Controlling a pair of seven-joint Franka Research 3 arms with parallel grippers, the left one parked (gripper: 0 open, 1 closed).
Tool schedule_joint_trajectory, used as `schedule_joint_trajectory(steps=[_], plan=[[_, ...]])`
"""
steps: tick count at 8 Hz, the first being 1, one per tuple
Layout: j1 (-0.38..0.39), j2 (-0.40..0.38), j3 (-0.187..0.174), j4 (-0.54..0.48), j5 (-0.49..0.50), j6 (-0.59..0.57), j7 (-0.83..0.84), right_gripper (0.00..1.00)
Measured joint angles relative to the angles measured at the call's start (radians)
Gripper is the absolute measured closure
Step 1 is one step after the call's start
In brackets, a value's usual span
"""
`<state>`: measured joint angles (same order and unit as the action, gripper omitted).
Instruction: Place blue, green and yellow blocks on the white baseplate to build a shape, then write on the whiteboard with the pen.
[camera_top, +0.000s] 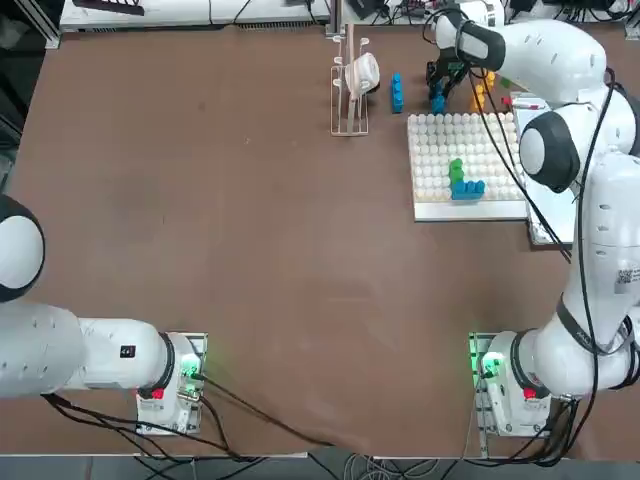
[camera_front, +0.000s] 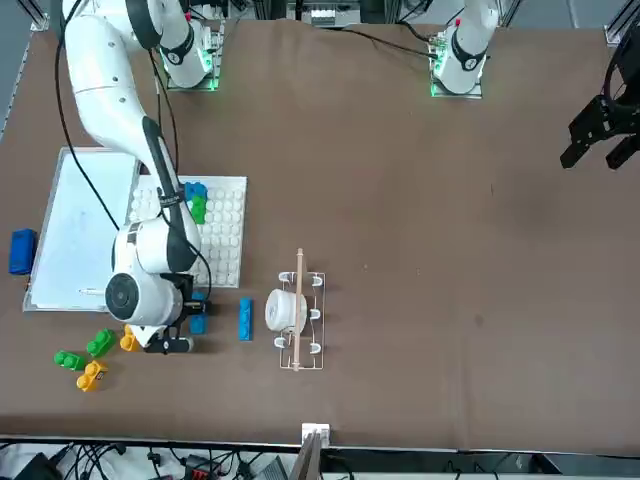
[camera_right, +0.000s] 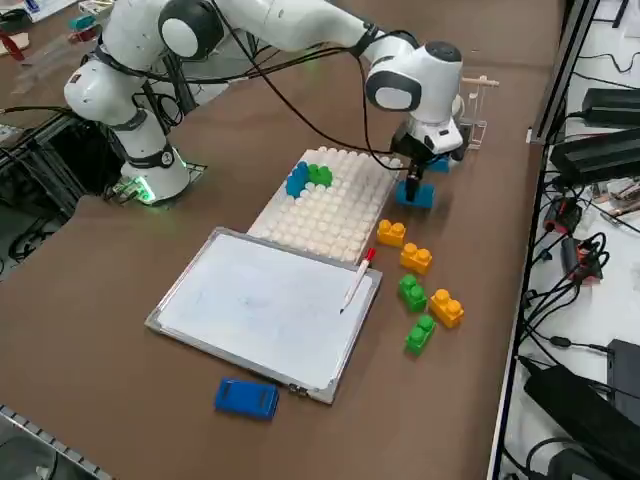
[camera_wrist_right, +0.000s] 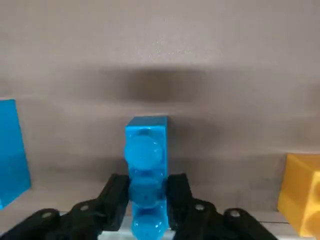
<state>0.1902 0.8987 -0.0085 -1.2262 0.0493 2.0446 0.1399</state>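
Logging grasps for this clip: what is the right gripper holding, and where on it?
The right gripper has its fingers against the long sides of a blue block on the table.

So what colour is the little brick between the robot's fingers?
Bright blue brick, clearest in the right wrist view, with the right end effector closed around it.

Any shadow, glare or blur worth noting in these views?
Wrist view: a soft dark shadow on the table beyond the blue block between the claw fingers; near stud blurred. Top view: green lights glow at the arm bases. Side view: whiteboard evenly lit, no glare.
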Motion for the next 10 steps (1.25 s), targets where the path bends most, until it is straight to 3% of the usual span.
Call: schedule_joint_trajectory(steps=[5, 10], plan=[[0.002, -0.015, 0.001, 0.044, -0.001, -0.002, -0.140, 0.60], [-0.011, -0.140, 0.003, 0.032, -0.001, -0.122, -0.466, 0.60]])
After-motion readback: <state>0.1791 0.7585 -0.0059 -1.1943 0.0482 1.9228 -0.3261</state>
